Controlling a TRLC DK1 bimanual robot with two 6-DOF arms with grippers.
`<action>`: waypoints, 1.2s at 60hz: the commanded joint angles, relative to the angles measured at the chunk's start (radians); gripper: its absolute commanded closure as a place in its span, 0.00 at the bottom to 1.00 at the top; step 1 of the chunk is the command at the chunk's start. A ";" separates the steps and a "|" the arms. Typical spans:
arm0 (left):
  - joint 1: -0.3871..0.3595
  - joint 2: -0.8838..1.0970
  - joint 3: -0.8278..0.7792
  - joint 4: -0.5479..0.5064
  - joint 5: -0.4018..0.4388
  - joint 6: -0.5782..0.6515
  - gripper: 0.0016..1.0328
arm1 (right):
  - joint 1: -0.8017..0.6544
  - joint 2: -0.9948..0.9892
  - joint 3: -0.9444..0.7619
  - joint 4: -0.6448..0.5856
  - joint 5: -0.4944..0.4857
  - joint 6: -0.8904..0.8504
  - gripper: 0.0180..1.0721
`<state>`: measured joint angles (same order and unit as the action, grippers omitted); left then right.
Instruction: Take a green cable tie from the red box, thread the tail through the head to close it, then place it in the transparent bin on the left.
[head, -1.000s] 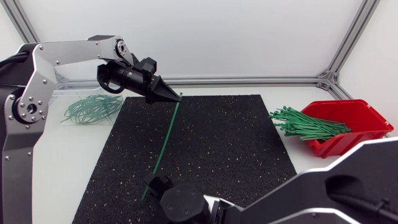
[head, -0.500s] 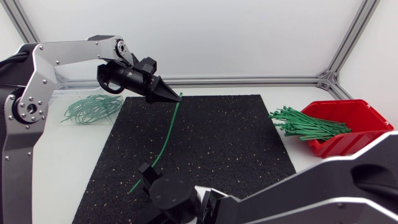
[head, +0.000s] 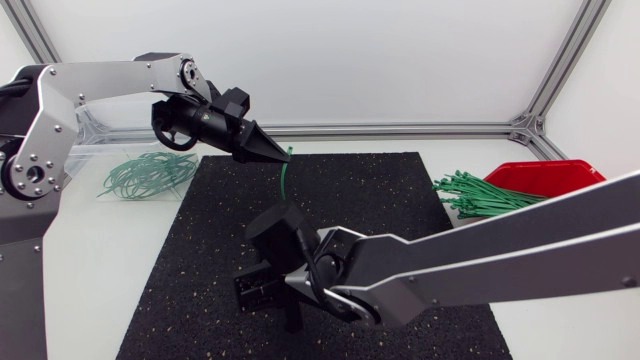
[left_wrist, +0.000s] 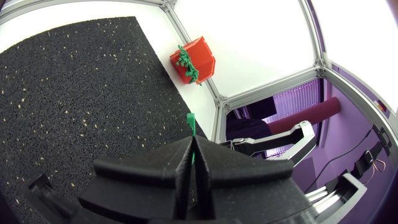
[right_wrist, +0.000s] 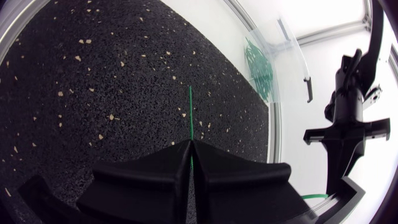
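Observation:
A green cable tie stretches over the black mat between my two grippers. My left gripper is shut on its upper end, and the head pokes out past the fingertips. My right gripper sits low over the mat's front and is shut on the tail, which sticks out ahead of it. The middle of the tie is hidden behind my right wrist. The red box stands at the right with a bundle of green ties spilling out. The transparent bin at the left holds looped ties.
The black mat covers the table's middle. My right arm crosses the mat from the right and hides part of the red box. White table lies between the mat and the bin. Frame rails run along the back.
My right arm swung up from the front edge over the mat, and its fingers shut on the tie's tail. The tie's lower part lifted off the mat. The left arm barely moved.

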<state>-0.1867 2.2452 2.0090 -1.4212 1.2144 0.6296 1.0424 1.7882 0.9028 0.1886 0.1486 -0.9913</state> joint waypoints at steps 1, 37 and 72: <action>-0.008 -0.035 -0.023 0.001 -0.007 0.030 0.97 | -0.018 -0.023 0.021 -0.060 -0.017 0.088 0.95; -0.008 -0.124 -0.148 0.071 -0.023 0.096 0.97 | -0.143 -0.119 0.188 -0.400 -0.415 0.563 0.95; 0.004 -0.196 -0.319 0.082 0.088 0.325 0.97 | -0.394 -0.124 0.418 -0.891 -1.061 0.915 0.95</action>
<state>-0.1818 2.0914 1.7317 -1.3365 1.2785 0.8951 0.6861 1.6531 1.2839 -0.6556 -0.8673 -0.1108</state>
